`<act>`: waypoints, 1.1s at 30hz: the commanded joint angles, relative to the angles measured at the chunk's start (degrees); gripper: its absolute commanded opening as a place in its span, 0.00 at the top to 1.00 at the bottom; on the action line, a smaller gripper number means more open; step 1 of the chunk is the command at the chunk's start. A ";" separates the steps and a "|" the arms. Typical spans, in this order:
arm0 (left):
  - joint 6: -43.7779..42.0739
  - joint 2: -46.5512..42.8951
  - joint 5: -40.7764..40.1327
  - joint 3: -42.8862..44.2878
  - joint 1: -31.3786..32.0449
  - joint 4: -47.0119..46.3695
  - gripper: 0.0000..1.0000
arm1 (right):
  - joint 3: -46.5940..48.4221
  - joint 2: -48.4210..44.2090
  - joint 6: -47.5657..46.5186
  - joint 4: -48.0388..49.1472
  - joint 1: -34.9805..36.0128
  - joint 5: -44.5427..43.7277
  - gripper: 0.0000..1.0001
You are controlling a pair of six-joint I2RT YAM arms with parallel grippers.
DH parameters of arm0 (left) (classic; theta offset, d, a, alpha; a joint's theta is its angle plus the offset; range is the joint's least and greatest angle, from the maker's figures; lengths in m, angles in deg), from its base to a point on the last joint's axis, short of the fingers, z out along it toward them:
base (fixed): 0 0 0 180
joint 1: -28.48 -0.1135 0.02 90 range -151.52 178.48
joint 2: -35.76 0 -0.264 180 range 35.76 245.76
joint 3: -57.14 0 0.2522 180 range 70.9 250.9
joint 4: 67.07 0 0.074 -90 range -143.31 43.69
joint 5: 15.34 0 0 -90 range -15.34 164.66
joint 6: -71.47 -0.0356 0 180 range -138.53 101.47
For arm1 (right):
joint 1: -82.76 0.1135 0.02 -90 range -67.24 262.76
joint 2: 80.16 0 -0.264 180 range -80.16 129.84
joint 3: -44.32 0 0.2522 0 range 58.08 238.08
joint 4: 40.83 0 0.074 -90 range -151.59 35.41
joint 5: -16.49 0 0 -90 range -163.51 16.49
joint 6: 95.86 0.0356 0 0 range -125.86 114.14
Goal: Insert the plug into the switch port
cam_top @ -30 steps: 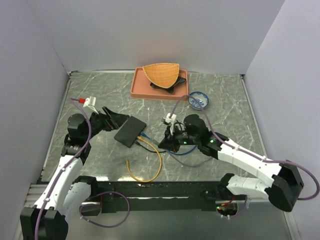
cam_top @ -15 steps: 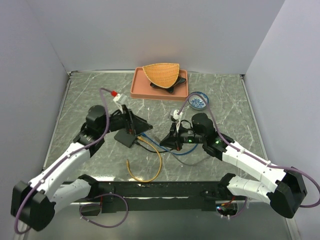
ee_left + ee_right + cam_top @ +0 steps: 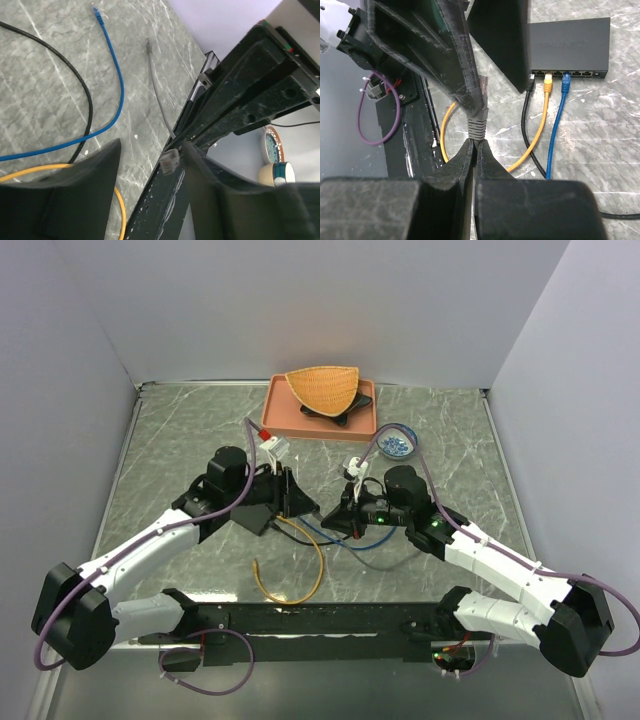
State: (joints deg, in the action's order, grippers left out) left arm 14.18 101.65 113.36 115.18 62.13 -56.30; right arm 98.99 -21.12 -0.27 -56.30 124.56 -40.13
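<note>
Top external view showed a marble table [image 3: 180, 430] walled on the left, right and far sides, with bare marble left open along the far-left and right edges. Both arms leaned in toward the middle, the left arm [image 3: 150, 540] from the near-left corner and the right arm [image 3: 490, 560] from the near right, so the working space between them was tight. At the far edge lay a pink tray [image 3: 280, 415] carrying a wicker basket [image 3: 322, 388], with a small blue-patterned bowl [image 3: 397, 444] just to its right, both well apart from the grippers.

The switch [image 3: 570, 45] lay flat left of centre, partly under the left wrist. In the right wrist view its socket edge faced the camera. A black cable [image 3: 524, 117], a yellow cable [image 3: 548, 82] and a blue cable [image 3: 565, 82] sat side by side in the sockets at one end, and the sockets past the blue one stood free.

The right gripper [image 3: 474, 142] was pressed together, pinching the grey plug [image 3: 477, 125] by its boot, held up off the table and short of the switch, in no socket. The left gripper [image 3: 152, 150] stood partly spread, its fingers on either side of the plug's clear tip, with a visible gap on one side.
</note>
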 commanded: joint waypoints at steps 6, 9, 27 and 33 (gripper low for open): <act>-1.77 1.08 -0.99 3.54 0.98 0.26 0.91 | -0.21 -0.78 0.22 2.16 -0.58 -1.04 1.00; -2.30 1.17 -2.13 3.89 1.16 1.22 0.99 | 0.31 -0.16 0.13 2.07 -0.58 -1.22 1.00; 0.60 0.12 -7.93 5.03 1.16 2.37 0.99 | 3.39 -0.60 1.62 -0.92 -0.14 -8.94 0.02; 1.22 1.08 -8.64 6.09 1.16 2.81 0.99 | 5.50 1.33 0.83 -1.80 2.14 -17.30 0.04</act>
State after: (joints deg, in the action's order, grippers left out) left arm 14.31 102.30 105.73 118.06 63.33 -52.78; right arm 100.84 -20.77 0.84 -58.58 125.34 -50.86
